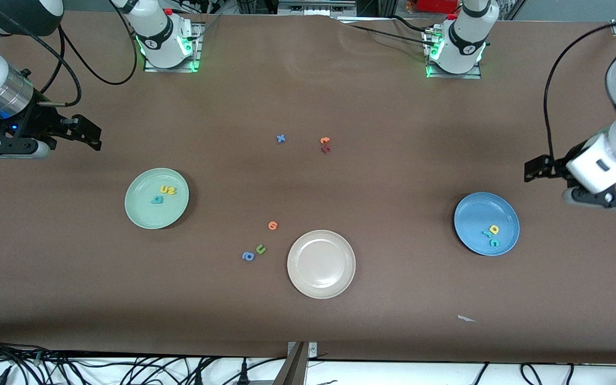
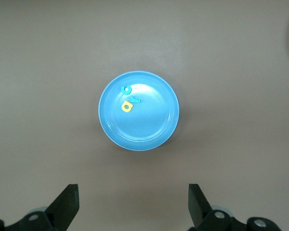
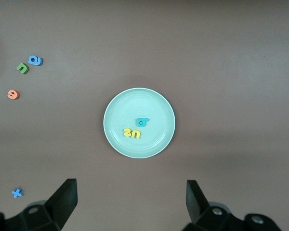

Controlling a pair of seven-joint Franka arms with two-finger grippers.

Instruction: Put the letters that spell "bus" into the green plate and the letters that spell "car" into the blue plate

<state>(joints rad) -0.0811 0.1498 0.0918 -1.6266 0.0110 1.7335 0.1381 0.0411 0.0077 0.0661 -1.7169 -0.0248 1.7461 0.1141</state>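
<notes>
Grippers: left gripper (image 2: pixel 133 204) open, right gripper (image 3: pixel 130 202) open; cream plate (image 1: pixel 321 263), olive "u" (image 1: pixel 260 249) mid-table, clear of both

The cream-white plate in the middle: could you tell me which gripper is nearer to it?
Left, narrowly. The open left gripper hangs just past the blue plate at its end; the open right gripper hangs past the green plate. The cream-white plate lies between.
</notes>
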